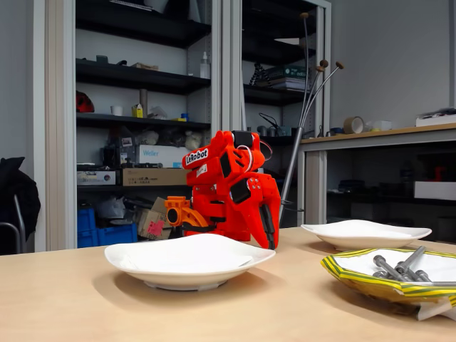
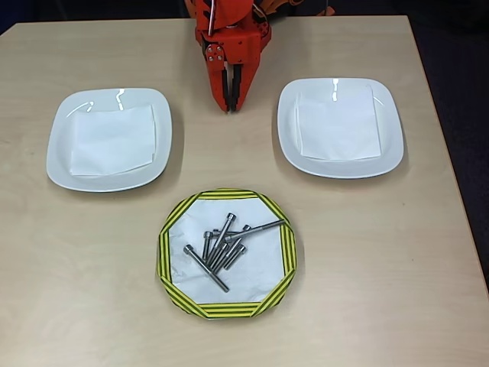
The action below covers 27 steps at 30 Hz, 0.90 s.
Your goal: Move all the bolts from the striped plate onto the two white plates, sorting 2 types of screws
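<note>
In the overhead view, at the left of the frame, a white plate (image 2: 109, 139) sits on the wooden table (image 2: 61, 290) with a square of white paper (image 2: 113, 139) lying flat in it. Moving right, the red robot arm (image 2: 229, 30) reaches down from the top centre, its gripper (image 2: 231, 103) pointing toward the bottom of the frame, fingers pressed together and holding nothing, the tip resting between the two plates. Below it, in the lower middle, the striped plate (image 2: 227, 307) holds all the bolts (image 2: 221, 248) in a loose pile near its centre. Most of their shafts run from lower left to upper right, heads toward the upper right; one long bolt (image 2: 205, 267) crosses them from upper left to lower right, and another long bolt (image 2: 256, 228) lies almost level, its tip toward the plate's right rim. At the right sits the second white plate (image 2: 340, 128), with its own paper square (image 2: 337, 126).

In the fixed view, the arm (image 1: 231, 187) is folded low behind the left plate (image 1: 189, 260), the other white plate (image 1: 365, 233) is further right, and the striped plate (image 1: 370, 279) with bolts (image 1: 402, 267) sits at the lower right edge.
</note>
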### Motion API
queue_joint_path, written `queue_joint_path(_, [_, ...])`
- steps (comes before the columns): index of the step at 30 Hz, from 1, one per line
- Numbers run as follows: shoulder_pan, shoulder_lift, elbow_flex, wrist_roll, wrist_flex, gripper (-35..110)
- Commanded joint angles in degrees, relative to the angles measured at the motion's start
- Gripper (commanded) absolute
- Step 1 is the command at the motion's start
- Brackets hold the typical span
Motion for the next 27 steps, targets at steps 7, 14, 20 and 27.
queue_joint_path(7, [-0.2,0.4,0.4,-0.2,-0.5,0])
queue_joint_path(14, [-0.2,0.4,0.4,-0.2,-0.5,0])
queue_joint_path(20, [0.8,0.4,0.4,-0.5,-0.5,0])
queue_joint_path(27, [6.1,0.4,-2.5,-5.5,-5.3,0])
